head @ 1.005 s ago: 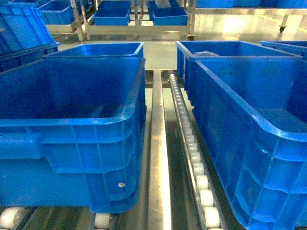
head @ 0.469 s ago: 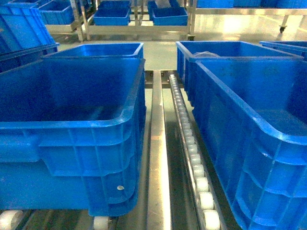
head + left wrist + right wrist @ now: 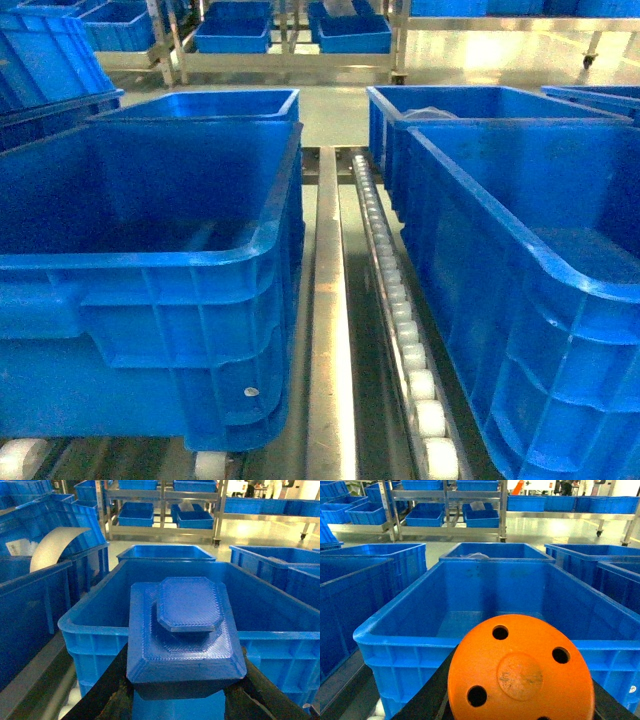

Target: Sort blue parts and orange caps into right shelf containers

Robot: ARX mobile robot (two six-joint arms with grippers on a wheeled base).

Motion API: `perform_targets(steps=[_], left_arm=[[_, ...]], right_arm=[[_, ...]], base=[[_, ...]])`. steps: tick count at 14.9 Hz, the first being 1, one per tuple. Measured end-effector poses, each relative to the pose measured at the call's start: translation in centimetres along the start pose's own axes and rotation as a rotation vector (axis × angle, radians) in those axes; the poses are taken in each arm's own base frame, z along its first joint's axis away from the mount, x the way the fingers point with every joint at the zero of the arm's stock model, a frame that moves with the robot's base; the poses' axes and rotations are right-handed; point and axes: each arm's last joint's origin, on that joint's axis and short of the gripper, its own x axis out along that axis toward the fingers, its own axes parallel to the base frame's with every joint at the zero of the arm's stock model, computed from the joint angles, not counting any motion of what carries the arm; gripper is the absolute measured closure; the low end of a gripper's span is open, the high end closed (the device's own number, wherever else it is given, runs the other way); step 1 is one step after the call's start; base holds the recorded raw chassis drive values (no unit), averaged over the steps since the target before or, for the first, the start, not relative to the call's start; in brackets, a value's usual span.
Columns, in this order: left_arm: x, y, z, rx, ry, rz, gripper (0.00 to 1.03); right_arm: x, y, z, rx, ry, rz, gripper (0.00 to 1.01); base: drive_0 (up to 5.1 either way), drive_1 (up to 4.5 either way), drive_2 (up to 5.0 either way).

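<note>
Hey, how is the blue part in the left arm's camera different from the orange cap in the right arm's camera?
The blue part is blue, angular and stepped, with an octagonal raised top; the orange cap is orange, round and domed. The blue part has a finely ridged surface with no holes in view; the orange cap is smooth with four round holes around a centre disc. Each sits between dark fingers at the near rim of a blue crate.

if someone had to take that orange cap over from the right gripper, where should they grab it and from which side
Probably by the rim, from above. The orange cap is a round domed disc with four small holes, its face turned toward the wrist camera. Its lower edge sits between the right gripper fingers, so only the upper rim is free; the smooth dome offers little purchase.
</note>
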Motion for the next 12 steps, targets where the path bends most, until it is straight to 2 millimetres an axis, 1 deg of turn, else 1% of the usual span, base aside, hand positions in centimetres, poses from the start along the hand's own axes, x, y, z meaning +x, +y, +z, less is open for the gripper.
perform_targets(steps=[12], left_arm=[[-0.01,0.00,0.07,-0.006,-0.010,0.000,0.62]], right_arm=[[0.00,0.00,0.00,0.000,0.000,0.000,0.57]], base=[[0.0,0.00,0.0]])
